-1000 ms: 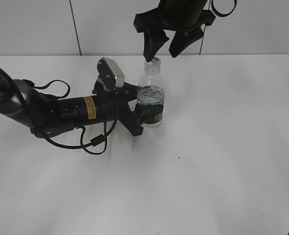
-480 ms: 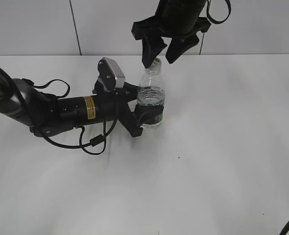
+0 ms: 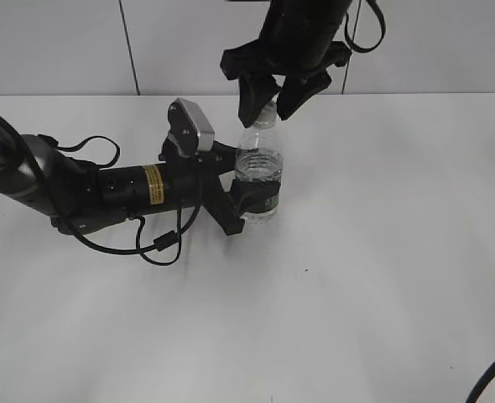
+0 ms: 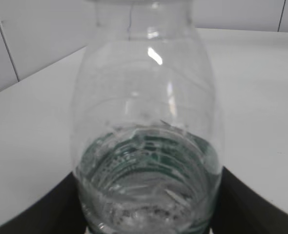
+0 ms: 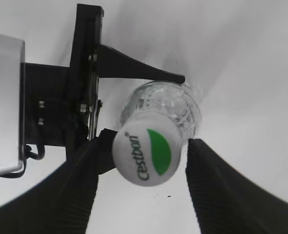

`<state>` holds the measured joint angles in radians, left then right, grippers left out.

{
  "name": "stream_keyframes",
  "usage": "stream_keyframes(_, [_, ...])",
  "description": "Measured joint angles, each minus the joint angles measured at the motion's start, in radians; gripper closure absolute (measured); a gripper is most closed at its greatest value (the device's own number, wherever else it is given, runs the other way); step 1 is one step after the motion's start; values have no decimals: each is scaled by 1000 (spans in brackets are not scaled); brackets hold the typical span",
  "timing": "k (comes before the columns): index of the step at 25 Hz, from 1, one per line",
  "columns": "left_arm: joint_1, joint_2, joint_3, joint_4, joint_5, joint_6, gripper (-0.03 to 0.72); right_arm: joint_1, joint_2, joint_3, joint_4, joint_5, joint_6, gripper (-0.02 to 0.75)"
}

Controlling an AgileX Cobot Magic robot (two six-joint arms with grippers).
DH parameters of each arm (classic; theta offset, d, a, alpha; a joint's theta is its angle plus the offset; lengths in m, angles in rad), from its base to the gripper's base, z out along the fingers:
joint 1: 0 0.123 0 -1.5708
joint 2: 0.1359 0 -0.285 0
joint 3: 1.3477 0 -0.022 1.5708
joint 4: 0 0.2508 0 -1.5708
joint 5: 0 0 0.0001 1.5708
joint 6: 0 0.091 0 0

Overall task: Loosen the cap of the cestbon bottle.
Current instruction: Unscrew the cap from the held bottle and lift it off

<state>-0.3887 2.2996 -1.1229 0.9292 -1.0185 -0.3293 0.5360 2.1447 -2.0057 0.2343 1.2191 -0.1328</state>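
The cestbon bottle [image 3: 258, 168] stands upright on the white table, clear with a dark green label band. My left gripper [image 3: 249, 200] lies on its side and is shut on the bottle's lower body. In the left wrist view the bottle [image 4: 146, 146] fills the frame between the dark fingers [image 4: 56, 214]. My right gripper [image 3: 269, 102] hangs over the bottle's top, open, with one finger on each side of the neck. In the right wrist view the cap [image 5: 146, 156], white with a green patch and the word Cestbon, sits between the open fingers [image 5: 80, 190] of my right gripper [image 5: 148, 146], with a gap on each side.
The left arm [image 3: 105, 189] lies across the table's left side with a loose black cable [image 3: 159, 243] beside it. A tiled wall [image 3: 63, 42] runs behind the table. The white tabletop [image 3: 382, 252] stretches right of the bottle and in front of it.
My right gripper has come down and a little to the left, so its open fingers now stand on both sides of the cap. The left gripper and the bottle have not moved.
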Motion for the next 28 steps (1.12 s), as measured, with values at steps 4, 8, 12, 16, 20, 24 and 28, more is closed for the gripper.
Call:
stream_keyframes(4, [1,0,-2,2,1,0,271,1,9,0,3,0,-1,318])
stream_keyframes(8, [1,0,-2,2,1,0,271,1,9,0,3,0,-3,354])
stream_keyframes(12, [1,0,-2,3,1,0,271,1,9,0,2,0,-3,361])
stream_keyframes(16, [1,0,-2,3,1,0,271,1,9,0,2,0,-3,362])
stream_keyframes(20, [1,0,-2,3,1,0,271,1,9,0,-5,0,-17,409])
stream_keyframes(24, [1,0,-2,3,1,0,271,1,8,0,-7,0,-75,428])
stream_keyframes(28, [1,0,-2,4,1,0,272,1,8,0,-8,1,-218,428])
